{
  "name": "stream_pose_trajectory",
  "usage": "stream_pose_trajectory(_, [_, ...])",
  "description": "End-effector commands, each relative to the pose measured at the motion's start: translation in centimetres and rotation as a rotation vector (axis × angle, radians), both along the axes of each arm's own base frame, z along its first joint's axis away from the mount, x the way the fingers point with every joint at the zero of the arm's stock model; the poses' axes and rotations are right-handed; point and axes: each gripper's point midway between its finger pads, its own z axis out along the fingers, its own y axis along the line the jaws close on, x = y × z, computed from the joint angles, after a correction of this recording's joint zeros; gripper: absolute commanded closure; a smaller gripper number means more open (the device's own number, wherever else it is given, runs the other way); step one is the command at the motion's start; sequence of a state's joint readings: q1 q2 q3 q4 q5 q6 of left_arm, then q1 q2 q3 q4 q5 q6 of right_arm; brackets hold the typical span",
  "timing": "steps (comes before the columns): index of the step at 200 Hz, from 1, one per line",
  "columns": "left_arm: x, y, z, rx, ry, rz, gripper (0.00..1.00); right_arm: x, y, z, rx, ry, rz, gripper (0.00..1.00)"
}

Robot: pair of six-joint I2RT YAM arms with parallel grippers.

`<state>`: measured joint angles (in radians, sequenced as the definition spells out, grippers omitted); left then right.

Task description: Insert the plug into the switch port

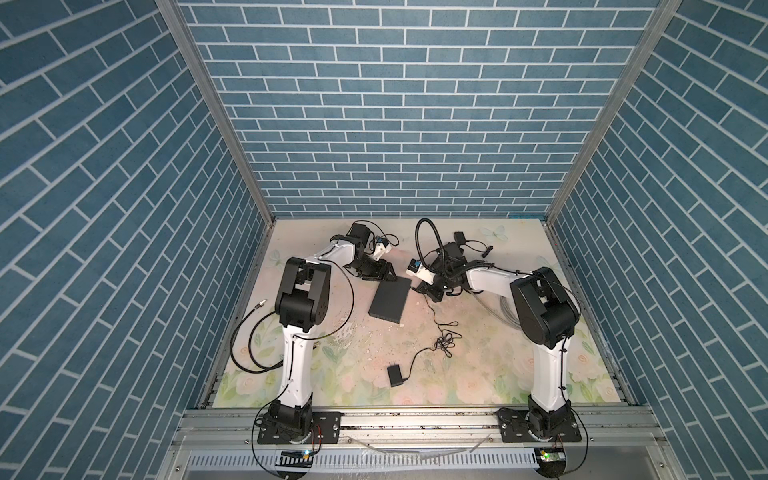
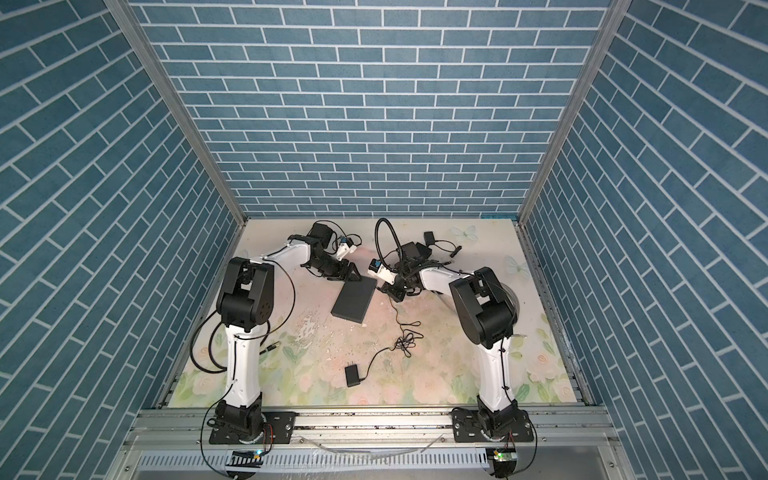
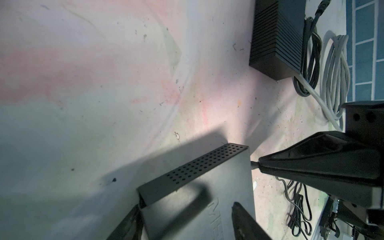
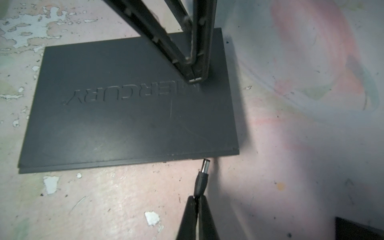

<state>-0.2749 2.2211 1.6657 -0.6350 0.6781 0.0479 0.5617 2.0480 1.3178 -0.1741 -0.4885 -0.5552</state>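
Half the job is done: the plug [image 4: 202, 176] is pinched in the closed right claw [image 4: 196, 199], tip just beside the switch [image 4: 124, 124] edge, not yet inserted. The switch is seemingly steadied by the part-open left claw [image 3: 185, 209], nothing gripped.

Flat dark-grey switch [image 4: 124, 124], lettered face up; black barrel plug [image 4: 202, 176] just beside its edge, tip toward it, uninserted.

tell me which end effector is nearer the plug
Right: the right end effector is shut on the plug. The left end effector straddles the switch corner, clear of the plug.
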Motion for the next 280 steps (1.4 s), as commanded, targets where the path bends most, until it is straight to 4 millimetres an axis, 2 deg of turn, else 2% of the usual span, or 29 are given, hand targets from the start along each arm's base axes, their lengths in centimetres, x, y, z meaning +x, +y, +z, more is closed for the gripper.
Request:
stream_pose_trajectory(1, [-0.7, -0.9, 0.0, -0.03, 0.029, -0.021, 0.32, -0.7, 0.7, 1.1, 0.03, -0.021, 0.069, 1.0])
stream_pose_trajectory(101, [-0.6, -0.9, 0.1, -0.034, 0.03, -0.019, 0.32, -1.5, 0.4, 0.8, 0.01, 0.001, 0.104, 1.0])
stream_pose_trajectory(188, [-1.0, -0.9, 0.4, -0.033, 0.035, -0.033, 0.33, 0.2, 0.5, 0.9, 0.016, -0.057, 0.043, 1.0])
stream_pose_trajectory(280, [-1.0, -0.6, 0.2, -0.013, 0.036, -0.032, 0.33, -1.7, 0.1, 1.1, 0.032, -0.028, 0.093, 1.0])
